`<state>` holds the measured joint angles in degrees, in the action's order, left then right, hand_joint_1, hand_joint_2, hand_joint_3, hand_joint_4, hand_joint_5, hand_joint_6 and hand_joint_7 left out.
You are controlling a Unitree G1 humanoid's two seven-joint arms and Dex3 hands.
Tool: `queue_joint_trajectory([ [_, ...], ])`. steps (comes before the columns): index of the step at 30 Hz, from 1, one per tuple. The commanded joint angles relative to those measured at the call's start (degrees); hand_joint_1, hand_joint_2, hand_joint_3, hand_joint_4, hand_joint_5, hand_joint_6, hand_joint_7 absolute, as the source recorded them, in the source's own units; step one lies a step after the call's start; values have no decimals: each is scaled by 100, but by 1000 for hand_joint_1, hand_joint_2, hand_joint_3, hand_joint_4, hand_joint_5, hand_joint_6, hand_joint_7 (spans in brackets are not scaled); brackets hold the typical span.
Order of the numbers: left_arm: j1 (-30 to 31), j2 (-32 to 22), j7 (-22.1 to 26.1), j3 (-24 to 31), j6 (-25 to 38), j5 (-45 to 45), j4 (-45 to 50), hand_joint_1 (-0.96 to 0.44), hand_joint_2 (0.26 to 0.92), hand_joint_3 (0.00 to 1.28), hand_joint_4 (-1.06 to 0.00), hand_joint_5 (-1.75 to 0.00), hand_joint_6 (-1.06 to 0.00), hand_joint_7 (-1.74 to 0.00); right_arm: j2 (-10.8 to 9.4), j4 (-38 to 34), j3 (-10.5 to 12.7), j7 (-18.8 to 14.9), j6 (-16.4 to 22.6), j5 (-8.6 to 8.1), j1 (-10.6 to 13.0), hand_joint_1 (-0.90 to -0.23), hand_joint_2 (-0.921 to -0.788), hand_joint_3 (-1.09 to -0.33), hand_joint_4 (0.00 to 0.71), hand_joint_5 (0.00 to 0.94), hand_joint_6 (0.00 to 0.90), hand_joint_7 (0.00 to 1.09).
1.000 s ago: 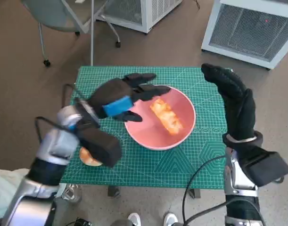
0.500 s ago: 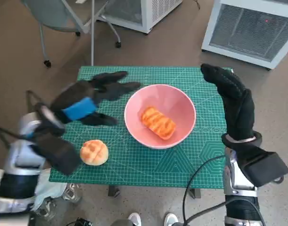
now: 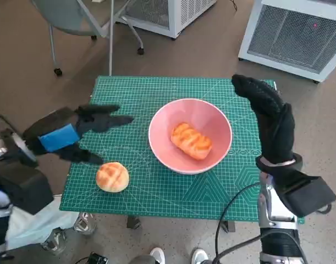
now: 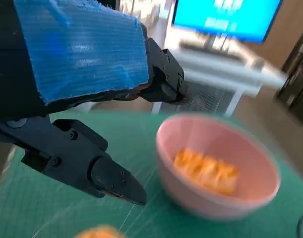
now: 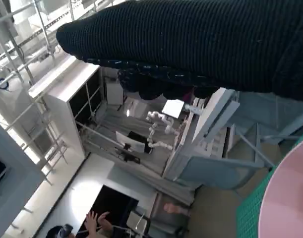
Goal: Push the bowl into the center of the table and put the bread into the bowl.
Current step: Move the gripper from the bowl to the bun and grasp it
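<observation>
Green mat (image 3: 173,187) — round bun (image 4: 94,232) blurred, cut off at edge

Pink bowl (image 3: 190,136) with one bread inside, second bread outside on the mat.

The round bowl stands upright near the middle of the table. An elongated orange-glazed bread (image 3: 191,141) lies on its bottom. A round golden bun (image 3: 112,176) lies apart from the bowl, near the table's front edge on the robot's left.
</observation>
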<state>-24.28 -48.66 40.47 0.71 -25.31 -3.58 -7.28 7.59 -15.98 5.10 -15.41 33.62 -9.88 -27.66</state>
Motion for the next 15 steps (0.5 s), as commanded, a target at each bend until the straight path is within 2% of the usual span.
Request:
queue_joint_trajectory([
  [1,186,-96,166,-43,114,-27,66,-329,739,4,-356,0,-475,-23,-33,-96,-3,-125,-141,-166,64,-705,-921,-780,144,0,-1,497],
  [6,320,-68,213,-94,222,-131,74,-300,735,1,-352,0,-472,-16,-35,-85,-14,-187,-190,-237,53,-704,-921,-770,144,0,-1,495],
  [15,548,-9,213,-249,496,-320,201,-276,735,1,-335,0,-466,-7,-17,-91,-3,-272,-228,-265,41,-706,-921,-765,143,0,-1,497],
])
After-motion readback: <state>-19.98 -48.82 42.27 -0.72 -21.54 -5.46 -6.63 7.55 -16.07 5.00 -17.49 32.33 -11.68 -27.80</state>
